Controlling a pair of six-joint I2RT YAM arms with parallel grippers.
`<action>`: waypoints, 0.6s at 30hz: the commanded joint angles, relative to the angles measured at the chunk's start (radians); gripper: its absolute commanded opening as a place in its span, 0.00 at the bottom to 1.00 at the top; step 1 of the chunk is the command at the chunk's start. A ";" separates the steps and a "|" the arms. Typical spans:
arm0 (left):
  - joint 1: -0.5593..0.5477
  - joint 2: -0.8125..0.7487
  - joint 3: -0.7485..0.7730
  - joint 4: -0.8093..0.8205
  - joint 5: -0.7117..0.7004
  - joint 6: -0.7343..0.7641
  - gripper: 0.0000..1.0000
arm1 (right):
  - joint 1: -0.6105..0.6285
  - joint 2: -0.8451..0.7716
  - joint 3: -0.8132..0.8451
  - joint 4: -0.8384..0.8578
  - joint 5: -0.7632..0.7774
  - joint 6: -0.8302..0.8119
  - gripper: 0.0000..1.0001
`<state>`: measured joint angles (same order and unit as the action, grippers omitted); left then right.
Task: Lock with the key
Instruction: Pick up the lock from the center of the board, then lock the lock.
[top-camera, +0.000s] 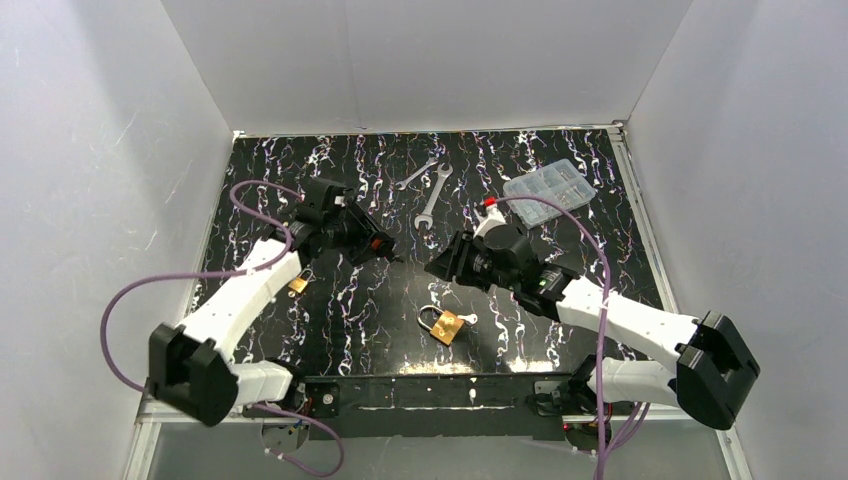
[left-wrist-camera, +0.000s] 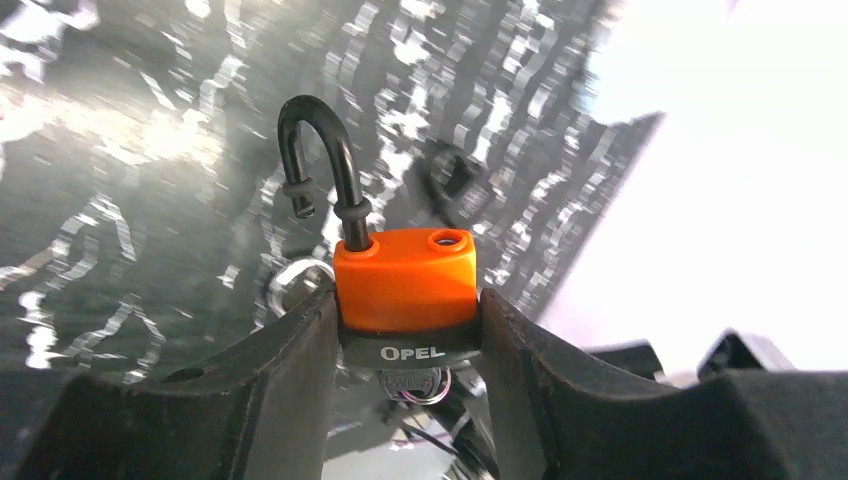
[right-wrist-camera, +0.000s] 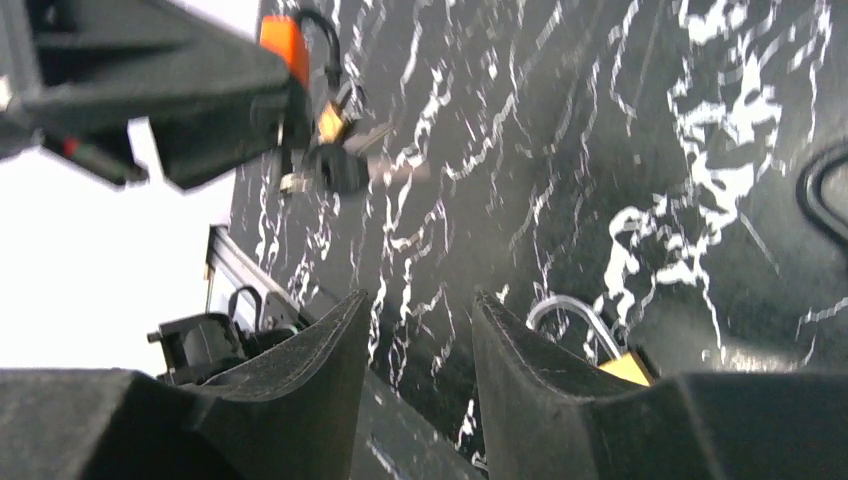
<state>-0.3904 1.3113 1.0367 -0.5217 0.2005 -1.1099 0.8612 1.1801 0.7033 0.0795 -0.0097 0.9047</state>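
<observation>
My left gripper (left-wrist-camera: 407, 300) is shut on an orange padlock (left-wrist-camera: 405, 278) marked OPEL and holds it above the table. Its black shackle (left-wrist-camera: 318, 125) stands open, with one end free of the body. A silver key (left-wrist-camera: 415, 383) on a ring sits in the lock's underside, between my fingers. In the top view the left gripper (top-camera: 380, 246) and the right gripper (top-camera: 438, 266) face each other a short way apart. My right gripper (right-wrist-camera: 420, 300) is open and empty. The orange padlock also shows in the right wrist view (right-wrist-camera: 283, 40), at the upper left.
A brass padlock (top-camera: 443, 325) with a key (top-camera: 468, 319) beside it lies near the front edge; it also shows in the right wrist view (right-wrist-camera: 625, 366). A smaller brass padlock (top-camera: 298, 284) lies under the left arm. Two wrenches (top-camera: 432, 198) and a clear plastic box (top-camera: 547, 187) lie at the back.
</observation>
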 joint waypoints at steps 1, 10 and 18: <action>-0.099 -0.143 0.019 0.006 -0.043 -0.176 0.00 | 0.051 -0.040 0.112 0.097 0.187 -0.103 0.51; -0.290 -0.240 0.079 0.023 -0.182 -0.339 0.00 | 0.167 -0.140 0.186 0.122 0.344 -0.317 0.59; -0.368 -0.234 0.122 0.089 -0.282 -0.415 0.00 | 0.229 -0.136 0.213 0.114 0.419 -0.366 0.61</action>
<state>-0.7387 1.1015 1.0977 -0.4950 -0.0067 -1.4666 1.0676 1.0477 0.8780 0.1581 0.3294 0.5938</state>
